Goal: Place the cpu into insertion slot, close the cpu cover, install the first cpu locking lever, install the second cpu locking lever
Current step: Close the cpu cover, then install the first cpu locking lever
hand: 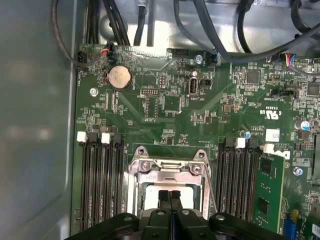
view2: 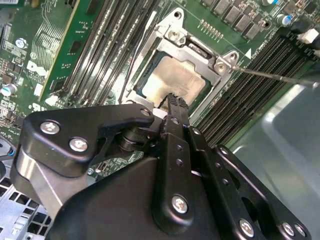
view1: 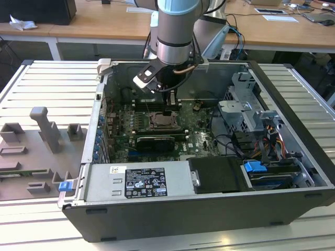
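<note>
Gripper (hand: pixel 168 194) is hanging with fingers pressed together, gripping nothing, tips just over the cpu (view2: pixel 176 80). The chip is sitting in the insertion slot (view1: pixel 163 122), cpu cover (view2: pixel 199 50) looking lowered. Risk: tips slipping, scraping the chip; unlatched lever (view2: pixel 275 76) letting the cover lift.

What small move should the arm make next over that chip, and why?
Probably a short sideways shift to the thin locking lever, to begin pressing it down. The cpu already lies under the cpu cover, which looks flat around it. The shut gripper is at the chip's edge holding nothing, and that lever appears unlatched, sticking out free.
</note>
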Available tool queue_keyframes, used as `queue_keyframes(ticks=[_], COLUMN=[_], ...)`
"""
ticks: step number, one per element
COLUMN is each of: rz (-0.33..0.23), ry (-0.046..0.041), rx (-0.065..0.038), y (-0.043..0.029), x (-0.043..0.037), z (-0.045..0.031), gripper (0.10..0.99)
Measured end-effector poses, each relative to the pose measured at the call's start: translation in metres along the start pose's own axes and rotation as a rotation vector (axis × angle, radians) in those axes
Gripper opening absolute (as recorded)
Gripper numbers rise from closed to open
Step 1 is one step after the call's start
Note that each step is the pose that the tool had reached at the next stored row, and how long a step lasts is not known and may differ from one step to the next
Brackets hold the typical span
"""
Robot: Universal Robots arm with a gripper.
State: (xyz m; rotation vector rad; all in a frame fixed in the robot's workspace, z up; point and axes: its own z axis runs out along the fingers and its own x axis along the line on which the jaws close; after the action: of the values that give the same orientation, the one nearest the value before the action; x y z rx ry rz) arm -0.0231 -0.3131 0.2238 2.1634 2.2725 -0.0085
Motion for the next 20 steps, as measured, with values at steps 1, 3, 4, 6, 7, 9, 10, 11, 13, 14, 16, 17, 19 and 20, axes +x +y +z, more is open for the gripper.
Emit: queue_keyframes(ticks=[1, 3, 4, 6, 7, 9, 10, 11, 13, 14, 16, 17, 19, 20], rz=[0.000, 0.000, 0.000, 0.000, 0.000, 0.000, 0.000, 0.000, 0.000, 0.000, 0.000, 0.000, 0.000, 0.000], ry=[-0.0002, -0.0003, -0.0003, -0.0003, -0.0002, -0.0003, -0.0003, -0.0003, -0.0002, -0.0003, -0.0005, -0.0004, -0.0003, -0.0003], rx=[-0.005, -0.009, -0.009, -0.009, -0.009, -0.009, -0.009, -0.009, -0.009, -0.009, -0.009, -0.009, -0.009, -0.009], y=[-0.0018, -0.0041, -0.0043, -0.0047, -0.0048, -0.0053, -0.0055, -0.0058, -0.0065, -0.0070, -0.0080, -0.0080, -0.0080, -0.0083], x=[0.0001, 0.0002, 0.0002, 0.0002, 0.0002, 0.0003, 0.0003, 0.0003, 0.0003, 0.0004, 0.0003, 0.0003, 0.0004, 0.0004], z=[0.0000, 0.0001, 0.0001, 0.0000, 0.0001, 0.0000, 0.0000, 0.0000, 0.0001, 0.0000, -0.0009, -0.0026, -0.0041, -0.0056], gripper=[0.106, 0.106, 0.106, 0.106, 0.106, 0.106, 0.106, 0.106, 0.106, 0.106, 0.106, 0.106, 0.106, 0.106])
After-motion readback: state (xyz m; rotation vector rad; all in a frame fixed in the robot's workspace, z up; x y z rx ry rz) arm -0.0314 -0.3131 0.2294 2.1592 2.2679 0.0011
